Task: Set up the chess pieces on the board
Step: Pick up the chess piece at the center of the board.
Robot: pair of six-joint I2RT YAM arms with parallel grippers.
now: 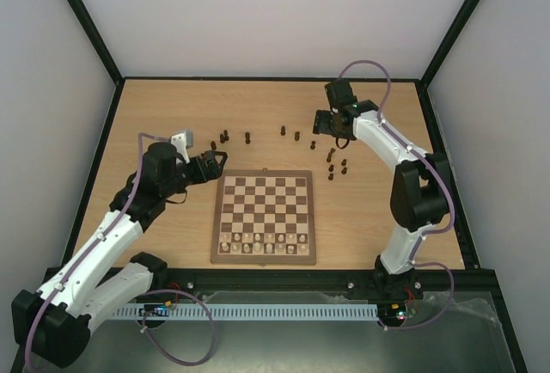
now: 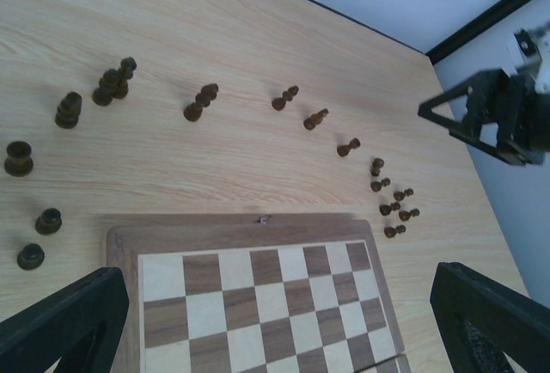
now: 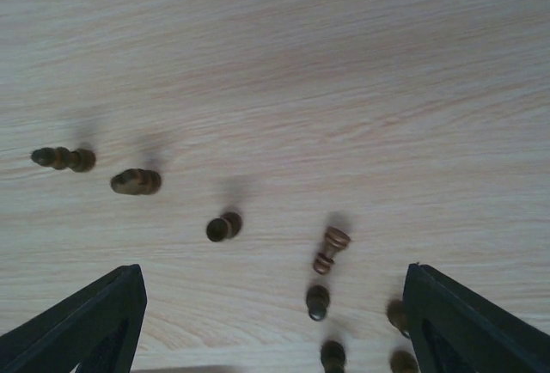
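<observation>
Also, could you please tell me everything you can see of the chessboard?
The chessboard is square and wooden: dark brown and cream checks inside a mid-brown frame, a small fitting at the middle of its far edge. It lies flat on the light wood table, toward its near edge. Pale chess pieces stand on its two nearest rows; its other squares are bare. The dark chess pieces are all off it, on the table past its far side.
</observation>
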